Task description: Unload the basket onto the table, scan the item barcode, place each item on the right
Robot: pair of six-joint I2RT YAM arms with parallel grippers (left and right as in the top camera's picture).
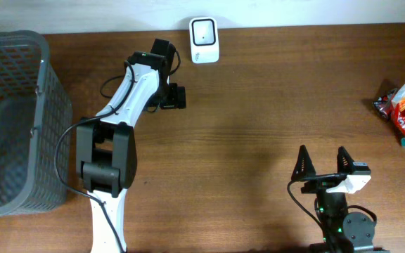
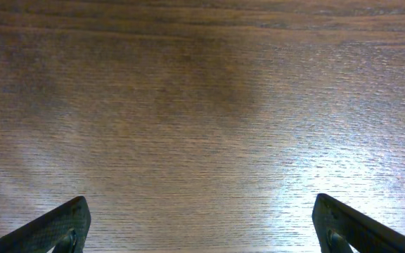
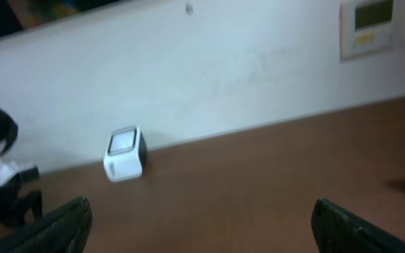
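Snack packets at right edge, upper right of right tool, well apart. Barcode scanner top centre, near left tool. Both tools spread wide.

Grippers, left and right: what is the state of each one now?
Left gripper: open, holding nothing.
Right gripper: open, holding nothing.

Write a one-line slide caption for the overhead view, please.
Left gripper open near the white scanner, right gripper open; basket far left, snack packets far right.
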